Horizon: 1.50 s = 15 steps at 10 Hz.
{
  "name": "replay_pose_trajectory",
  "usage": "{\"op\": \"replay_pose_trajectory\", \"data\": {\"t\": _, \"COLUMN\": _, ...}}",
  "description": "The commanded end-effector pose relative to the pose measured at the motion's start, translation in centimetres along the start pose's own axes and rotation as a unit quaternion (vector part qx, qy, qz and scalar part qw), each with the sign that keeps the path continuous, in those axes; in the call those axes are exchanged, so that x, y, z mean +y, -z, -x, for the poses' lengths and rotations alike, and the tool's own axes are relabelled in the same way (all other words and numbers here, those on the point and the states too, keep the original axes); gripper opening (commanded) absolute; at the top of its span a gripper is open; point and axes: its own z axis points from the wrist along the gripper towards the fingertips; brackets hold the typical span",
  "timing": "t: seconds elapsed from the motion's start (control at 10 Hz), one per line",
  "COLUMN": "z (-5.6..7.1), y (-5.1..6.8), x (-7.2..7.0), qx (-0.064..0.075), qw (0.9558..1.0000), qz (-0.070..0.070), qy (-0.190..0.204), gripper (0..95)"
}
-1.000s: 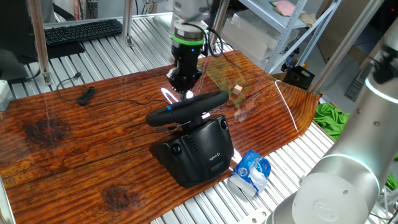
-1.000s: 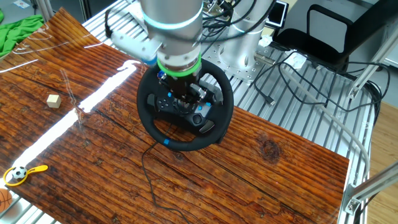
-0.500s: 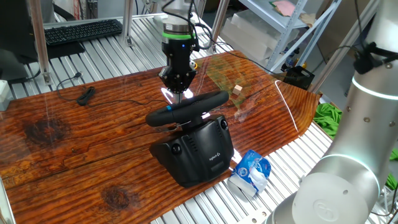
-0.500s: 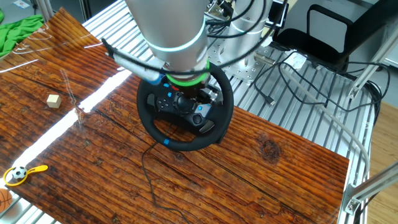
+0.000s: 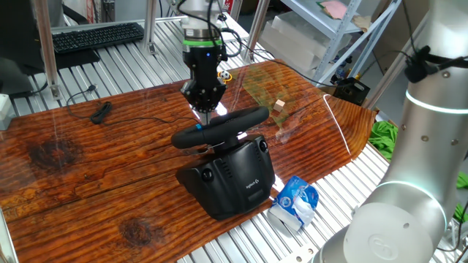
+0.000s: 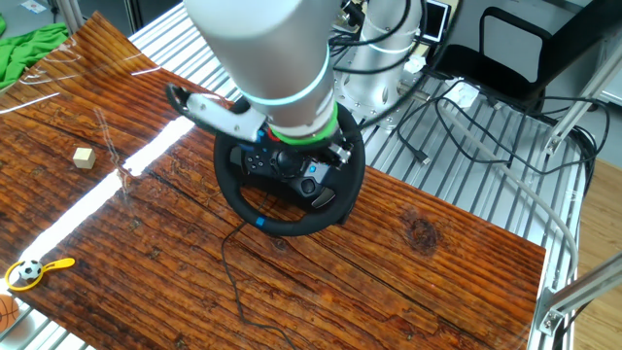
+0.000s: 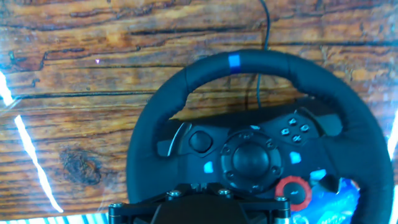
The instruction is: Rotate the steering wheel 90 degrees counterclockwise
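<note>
The steering wheel (image 5: 219,126) is a black round wheel on a bulky black base (image 5: 230,179) with a small white logo, standing on the wooden table. Its rim (image 6: 292,226) carries a blue mark (image 6: 259,222), which shows at the top in the hand view (image 7: 234,61). My gripper (image 5: 207,109) hangs just above the wheel's far edge with its fingers together and nothing between them. In the hand view the gripper (image 7: 198,186) sits at the bottom edge, over the hub (image 7: 250,159). In the other fixed view the arm hides the gripper.
A small wooden cube (image 5: 279,104) lies right of the wheel. A blue-white packet (image 5: 296,201) lies by the base at the table's edge (image 5: 344,157). A black cable (image 5: 102,111) and a keyboard (image 5: 95,35) are at the back left. A yellow toy (image 6: 34,269) lies near one corner.
The arm has shifted a little to the left above the wheel's far edge. The wheel and its blue mark have not moved.
</note>
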Motion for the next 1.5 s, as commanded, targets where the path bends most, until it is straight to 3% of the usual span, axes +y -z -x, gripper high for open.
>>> {"op": "replay_pose_trajectory", "data": {"t": 0.1, "z": 0.0, "y": -0.7, "x": 0.3, "qx": 0.019, "qw": 0.9997, "qz": -0.003, "qy": -0.013, "gripper": 0.0}}
{"op": "replay_pose_trajectory", "data": {"t": 1.0, "z": -2.2, "y": -2.4, "x": 0.8, "qx": 0.025, "qw": 0.9993, "qz": -0.003, "qy": -0.029, "gripper": 0.0}}
{"op": "replay_pose_trajectory", "data": {"t": 1.5, "z": -2.1, "y": -2.8, "x": 1.2, "qx": 0.026, "qw": 0.9989, "qz": 0.008, "qy": -0.037, "gripper": 0.0}}
